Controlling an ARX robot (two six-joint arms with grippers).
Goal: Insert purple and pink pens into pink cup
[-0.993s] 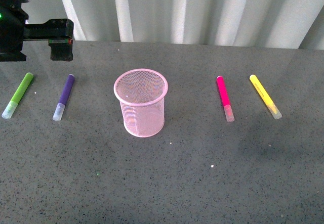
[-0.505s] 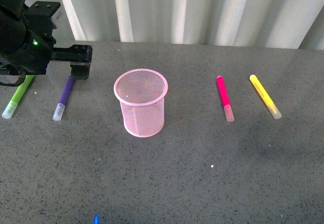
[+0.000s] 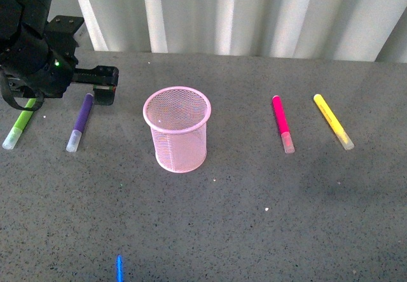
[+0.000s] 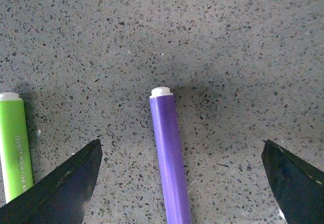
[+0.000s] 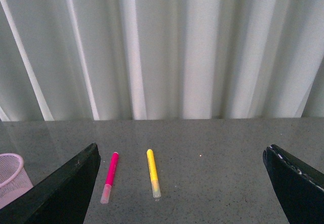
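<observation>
Your left gripper (image 3: 102, 86) hangs over the back end of the dark purple highlighter pen with the clear cap (image 3: 81, 118), near the left edge of the dark grey speckled counter (image 3: 254, 225). In the left wrist view the gripper (image 4: 182, 144) has its fingers (image 4: 66, 188) spread wide. The purple barrel (image 4: 170, 158) runs up between them, closer to one than the other and touching neither. The pen's white end plug lies flat on the stone. You cannot tell from these views how high the fingertips are above the counter.

The lime-green marker (image 3: 19, 123) lies just beside the purple pen on the side nearer the left edge, roughly parallel to it. It also shows at the margin of the left wrist view (image 4: 14, 145), outside the fingers.

The light pink wire-mesh cup (image 3: 178, 129) stands upright around the middle of the counter, somewhat toward the left edge, with nothing in it that you can see. The magenta-pink highlighter pen (image 3: 281, 121) lies flat between the cup and the right edge, clear cap toward the front edge. The yellow marker (image 3: 332, 120) lies near it, closer to the right edge.

Your right gripper (image 5: 181, 153) is out of the front view. Its own camera shows the fingers (image 5: 61, 193) wide apart and holding nothing, looking across at the pink pen (image 5: 110, 176), the yellow marker (image 5: 152, 172) and a slice of the cup (image 5: 10, 178), with the pale pleated curtain (image 5: 162, 47) beyond the back edge
</observation>
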